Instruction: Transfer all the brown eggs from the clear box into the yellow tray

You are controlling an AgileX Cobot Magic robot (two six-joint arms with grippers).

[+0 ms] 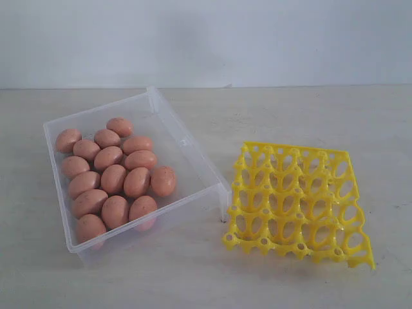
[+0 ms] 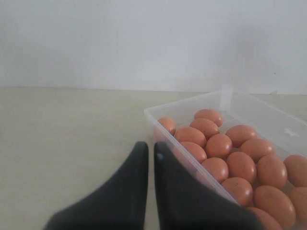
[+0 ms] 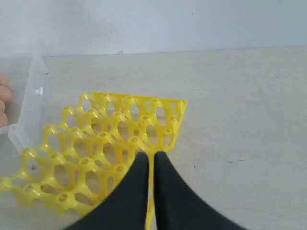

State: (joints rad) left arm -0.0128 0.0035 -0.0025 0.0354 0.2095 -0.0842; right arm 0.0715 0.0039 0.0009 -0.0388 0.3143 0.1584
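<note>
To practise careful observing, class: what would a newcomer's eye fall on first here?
A cluster of brown eggs fills the left part of the clear box, left in the exterior view. Right of it, the bright yellow tray lies empty on the pale table.

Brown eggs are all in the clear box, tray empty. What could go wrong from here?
The brown eggs lie packed and touching, so a hand closing on one may knock neighbours rolling.
The left hand sits shut well away from the clear box wall; reaching in, it could bump it.
The yellow tray looks light and loose; a placed egg might shift it.
</note>
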